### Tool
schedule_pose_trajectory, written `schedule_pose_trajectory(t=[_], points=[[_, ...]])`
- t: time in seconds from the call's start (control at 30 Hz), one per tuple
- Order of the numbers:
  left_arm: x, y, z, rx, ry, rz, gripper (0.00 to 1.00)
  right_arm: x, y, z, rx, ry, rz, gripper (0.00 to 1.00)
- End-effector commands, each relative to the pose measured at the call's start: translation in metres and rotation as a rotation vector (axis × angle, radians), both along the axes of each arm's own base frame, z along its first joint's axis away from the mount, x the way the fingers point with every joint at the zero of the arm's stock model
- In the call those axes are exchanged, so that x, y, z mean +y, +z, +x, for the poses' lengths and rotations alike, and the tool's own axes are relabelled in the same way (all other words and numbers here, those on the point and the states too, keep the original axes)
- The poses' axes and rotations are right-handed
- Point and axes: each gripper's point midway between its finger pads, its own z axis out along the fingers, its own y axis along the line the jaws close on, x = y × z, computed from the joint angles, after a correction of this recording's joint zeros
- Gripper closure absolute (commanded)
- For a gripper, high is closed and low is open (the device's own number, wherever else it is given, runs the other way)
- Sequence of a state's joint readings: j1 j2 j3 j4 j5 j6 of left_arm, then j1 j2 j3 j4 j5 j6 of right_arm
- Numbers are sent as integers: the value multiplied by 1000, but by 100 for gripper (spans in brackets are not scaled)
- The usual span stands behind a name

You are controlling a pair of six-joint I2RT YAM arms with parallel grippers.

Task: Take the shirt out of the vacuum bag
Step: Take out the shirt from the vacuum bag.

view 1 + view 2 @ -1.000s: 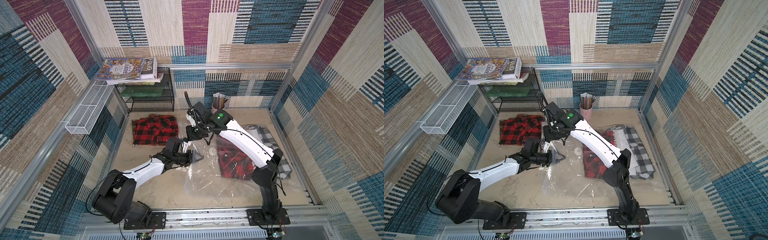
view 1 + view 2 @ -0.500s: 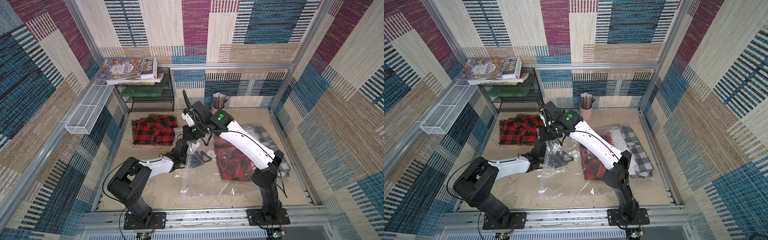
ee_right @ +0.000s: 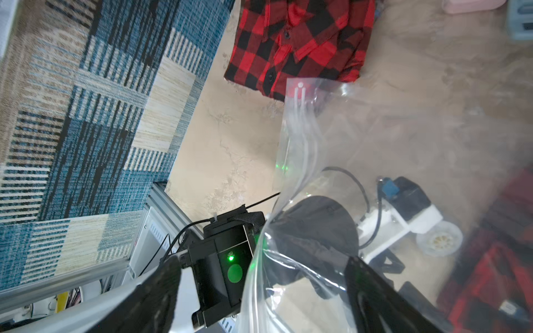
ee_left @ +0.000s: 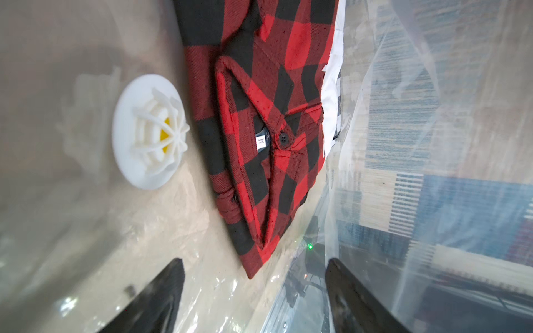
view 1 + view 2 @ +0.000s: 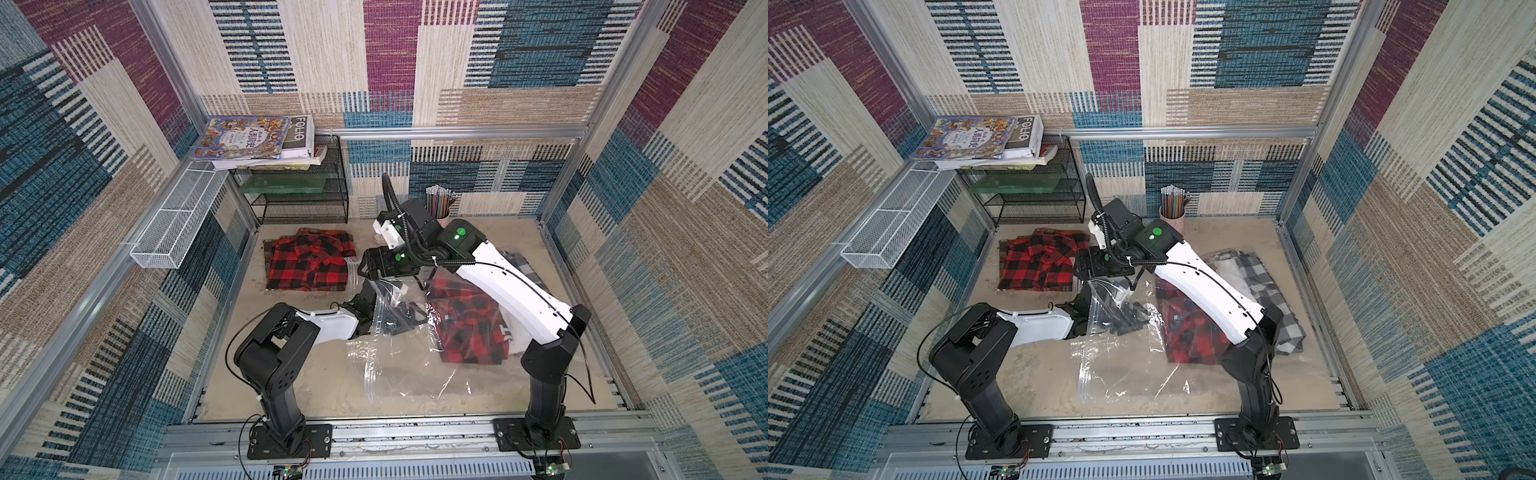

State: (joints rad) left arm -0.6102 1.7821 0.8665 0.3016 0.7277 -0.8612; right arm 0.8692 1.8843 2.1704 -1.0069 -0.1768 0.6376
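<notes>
Bright and even in both top views, soft shadows. Glares on the vacuum bag [image 5: 407,365]; blurs and hazes through it in wrist views.

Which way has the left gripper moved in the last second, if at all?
Yes. The left gripper went further into the bag, toward the shirt inside, away from the loose shirt.

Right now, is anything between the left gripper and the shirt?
Nothing visible. The left gripper is open inside the bag, the shirt lies straight ahead of it, and the valve sits off to one side.
</notes>
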Motion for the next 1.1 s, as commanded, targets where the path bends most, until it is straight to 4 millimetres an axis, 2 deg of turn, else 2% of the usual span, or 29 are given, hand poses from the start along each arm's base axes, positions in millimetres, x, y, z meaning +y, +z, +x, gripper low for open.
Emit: schedule_pose_trajectory(t=[0.0, 0.13, 0.27, 0.43, 0.53, 0.6, 0.67, 0.77, 0.97, 1.07], points=[[-4, -1, 4, -20, -19, 10, 21, -8, 17, 7, -41, -1, 69, 2], [-11, -2, 8, -19, -42, 22, 21, -49, 21, 27, -69, -101, 65, 4], [-18, -5, 10, -9, -57, 24, 21, -107, 7, 46, -58, -242, 17, 4], [-27, -10, 9, 1, -73, 27, 21, -202, -33, 60, -14, -488, -45, 3], [-32, -11, 9, 4, -80, 26, 20, -253, -66, 57, 39, -610, -39, 2], [-36, -13, 6, 13, -92, 33, 20, -279, -86, 52, 69, -672, -35, 1], [-39, -16, 4, 16, -102, 54, 20, -295, -101, 47, 87, -710, -38, 0], [-42, -24, -1, 32, -108, 74, 20, -308, -118, 42, 97, -738, -85, 0], [-47, -36, -3, 50, -93, 111, 20, -318, -160, 33, 171, -764, -112, 1], [-52, -36, -2, 45, -90, 122, 20, -324, -173, 30, 190, -779, -95, 3]])
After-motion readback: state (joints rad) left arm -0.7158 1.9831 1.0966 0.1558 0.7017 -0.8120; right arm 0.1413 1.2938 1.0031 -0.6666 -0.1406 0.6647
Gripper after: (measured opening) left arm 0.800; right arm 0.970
